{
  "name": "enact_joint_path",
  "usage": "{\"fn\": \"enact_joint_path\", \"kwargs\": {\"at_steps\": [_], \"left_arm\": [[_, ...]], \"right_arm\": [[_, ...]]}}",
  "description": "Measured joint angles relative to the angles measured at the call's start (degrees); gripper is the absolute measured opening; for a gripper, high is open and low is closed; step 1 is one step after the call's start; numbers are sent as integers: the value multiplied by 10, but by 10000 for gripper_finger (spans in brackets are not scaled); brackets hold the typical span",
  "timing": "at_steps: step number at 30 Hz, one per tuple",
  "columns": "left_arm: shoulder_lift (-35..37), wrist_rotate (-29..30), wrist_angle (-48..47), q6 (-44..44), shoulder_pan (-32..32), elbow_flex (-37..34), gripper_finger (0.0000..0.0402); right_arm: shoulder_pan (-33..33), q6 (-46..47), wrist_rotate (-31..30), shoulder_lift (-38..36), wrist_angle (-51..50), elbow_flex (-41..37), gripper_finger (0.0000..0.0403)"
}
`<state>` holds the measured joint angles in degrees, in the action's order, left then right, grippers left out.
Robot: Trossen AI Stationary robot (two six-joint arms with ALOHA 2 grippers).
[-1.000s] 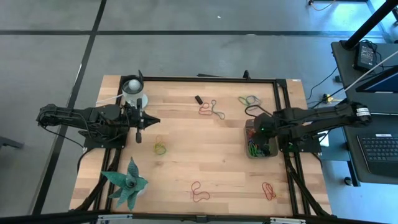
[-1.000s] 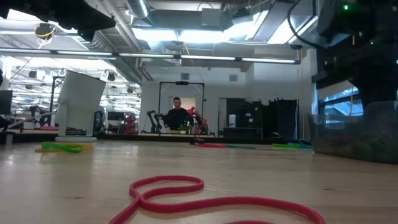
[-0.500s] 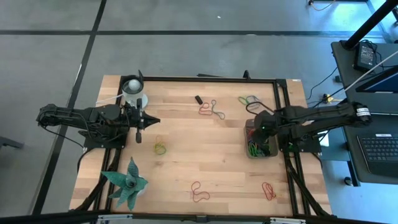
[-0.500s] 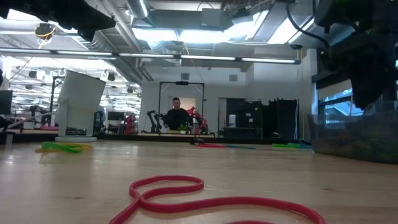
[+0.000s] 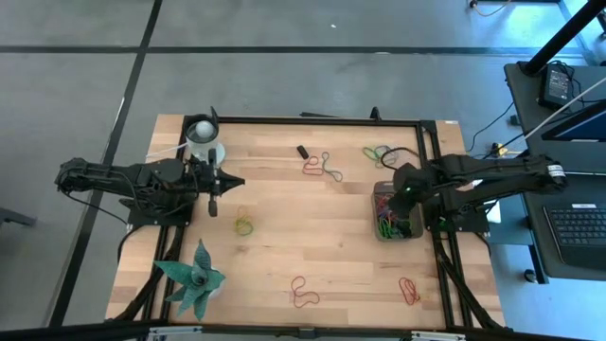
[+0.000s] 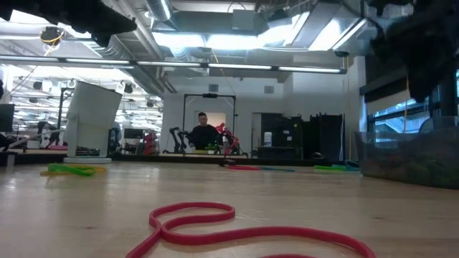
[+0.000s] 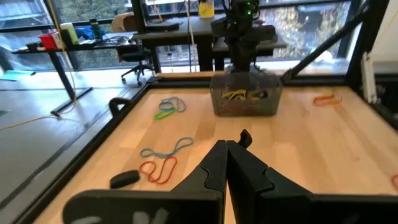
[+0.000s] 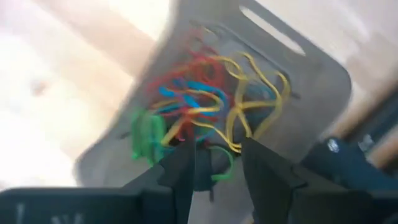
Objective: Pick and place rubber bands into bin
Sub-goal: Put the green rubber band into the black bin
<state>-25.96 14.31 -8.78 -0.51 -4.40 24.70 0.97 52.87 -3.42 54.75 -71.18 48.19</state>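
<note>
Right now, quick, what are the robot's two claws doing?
Left gripper: shut, holding nothing, waiting near the white cup.
Right gripper: open, empty, over the bin of rubber bands.

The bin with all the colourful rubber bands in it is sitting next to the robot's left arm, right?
Not quite: the bin holding the colourful rubber bands sits by the robot's right arm, under the right end effector. The high view shows it.

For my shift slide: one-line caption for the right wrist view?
Right gripper, fingers apart, above the dark grey rectangular bin holding tangled red, yellow, green and blue rubber bands.
</note>
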Motion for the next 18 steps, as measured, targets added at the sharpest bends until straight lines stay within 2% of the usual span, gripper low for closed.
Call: {"fn": "enact_joint_path", "kwargs": {"at_steps": [6, 9, 13, 15, 18], "left_arm": [[-49, -3, 61, -3, 0, 4, 4], [-94, 2, 59, -7, 0, 31, 4], [-160, 24, 55, -7, 0, 74, 4], [-190, 33, 43, -4, 0, 100, 4], [-233, 42, -28, 17, 0, 149, 4]], "right_arm": [[1, -83, -16, -72, 11, 20, 110], [1, -120, -26, -119, 13, 20, 87], [1, -216, -25, -181, 41, 20, 57], [1, -268, -25, -208, 54, 20, 42], [1, -334, -25, -239, 56, 20, 20]]}}
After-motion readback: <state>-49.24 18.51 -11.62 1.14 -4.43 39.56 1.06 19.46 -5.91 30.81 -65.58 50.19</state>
